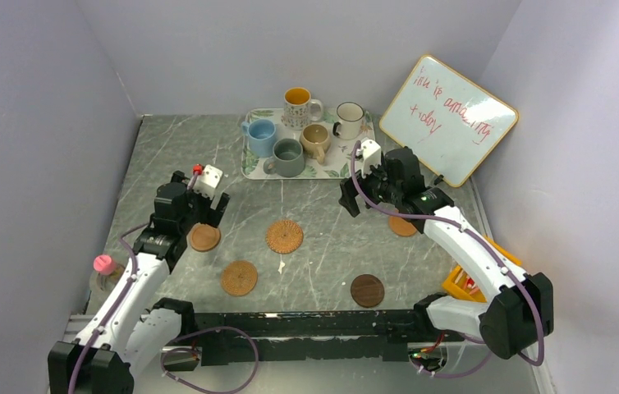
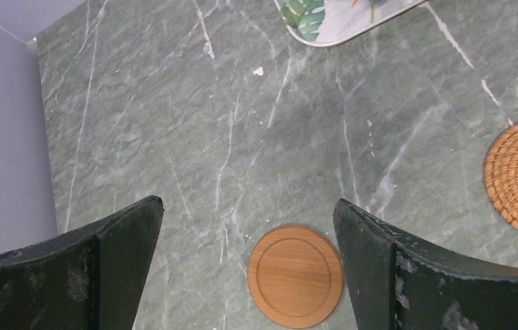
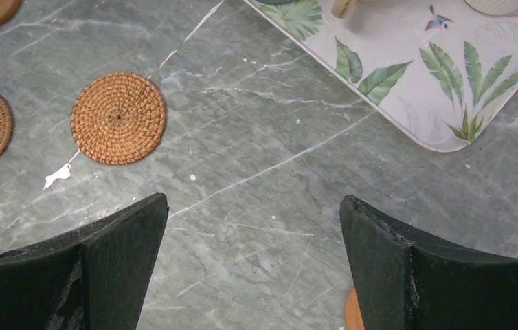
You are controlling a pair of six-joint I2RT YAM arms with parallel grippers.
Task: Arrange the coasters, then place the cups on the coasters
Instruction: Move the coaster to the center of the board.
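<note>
five coasters [image 1: 284,236] lie spread loose on the table [image 1: 323,246], apparently unarranged. all five cups [image 1: 288,158] stand on the tray [image 1: 332,161], none placed yet. left gripper [image 2: 247,205] and right gripper [image 3: 253,200] both hang wide open, empty.

Looks like grey-green stone on the table [image 2: 174,103], white-veined, smooth, with a dull sheen. Smooth pale wood with a turned rim on the wooden coaster [image 2: 295,276]; coarse coiled rattan on the woven coaster [image 3: 118,117]. Slick printed finish on the leaf-print tray [image 3: 407,89]. Glossy glazed ceramic on the mugs [image 1: 288,158]. Matt black plastic, scuffed and whitish-scratched, on the fingers [image 2: 115,268] of the left gripper [image 2: 248,213]
</note>
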